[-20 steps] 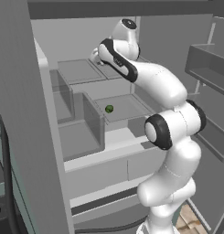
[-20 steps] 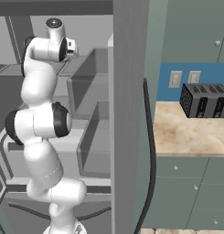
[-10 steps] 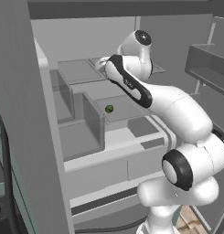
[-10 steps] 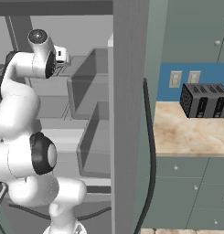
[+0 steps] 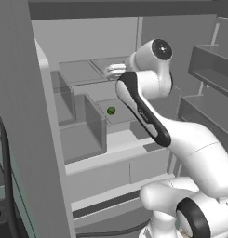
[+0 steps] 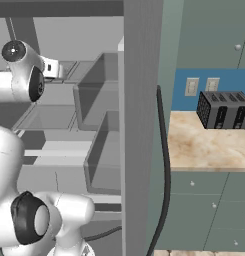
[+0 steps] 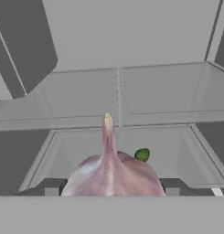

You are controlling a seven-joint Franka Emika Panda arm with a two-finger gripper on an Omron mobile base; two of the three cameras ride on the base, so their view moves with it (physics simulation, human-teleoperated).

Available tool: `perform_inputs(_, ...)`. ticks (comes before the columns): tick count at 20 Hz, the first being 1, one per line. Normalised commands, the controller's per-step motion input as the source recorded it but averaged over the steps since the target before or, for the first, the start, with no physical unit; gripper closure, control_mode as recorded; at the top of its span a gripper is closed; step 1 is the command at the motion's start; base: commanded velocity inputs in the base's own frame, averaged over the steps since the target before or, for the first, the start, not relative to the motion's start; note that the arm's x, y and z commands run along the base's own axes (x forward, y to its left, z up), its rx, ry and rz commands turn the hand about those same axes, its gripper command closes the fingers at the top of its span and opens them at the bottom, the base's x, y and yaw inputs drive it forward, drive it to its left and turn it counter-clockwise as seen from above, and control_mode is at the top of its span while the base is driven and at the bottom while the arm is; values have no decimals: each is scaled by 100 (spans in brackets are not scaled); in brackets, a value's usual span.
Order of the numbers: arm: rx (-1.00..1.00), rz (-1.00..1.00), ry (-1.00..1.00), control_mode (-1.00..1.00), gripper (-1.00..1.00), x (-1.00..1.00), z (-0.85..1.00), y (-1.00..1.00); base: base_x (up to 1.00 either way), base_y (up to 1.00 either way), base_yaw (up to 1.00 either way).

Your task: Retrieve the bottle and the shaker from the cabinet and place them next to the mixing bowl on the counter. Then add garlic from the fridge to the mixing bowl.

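A pinkish-white garlic bulb [image 7: 112, 171] with a pointed stem sits between my two dark fingertips [image 7: 51, 186], so my gripper [image 7: 112, 189] is shut on it. In the left base view my gripper [image 5: 114, 70] is inside the open fridge, over the upper shelf [image 5: 83, 74]. From the right base side, the hand [image 6: 53, 69] juts out beside the fridge's inner bins. The hand view looks down onto grey fridge shelves.
A small green item [image 5: 110, 110] lies on a lower fridge shelf, also below the garlic [image 7: 141, 155]. Grey bins [image 5: 85, 125] fill the fridge's left side and door shelves [image 5: 211, 60] stand at right. The fridge wall [image 6: 139, 125] separates me from the counter [image 6: 204, 145] with a black toaster [image 6: 224, 110].
My arm has folded, with the elbow swinging to the right in the left base view. The hand has drawn slightly back and down from the upper shelf, garlic still held.
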Motion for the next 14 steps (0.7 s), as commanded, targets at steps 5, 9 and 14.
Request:
perform_inputs(5, 1, -10, 3, -100, 100, -100, 47, -22, 0, 0, 0)
perform_inputs(9, 4, 0, 0, -100, 100, -100, 37, -36, 0, 0, 0)
perform_inputs(14, 3, 0, 0, -100, 100, -100, 12, -27, 0, 0, 0)
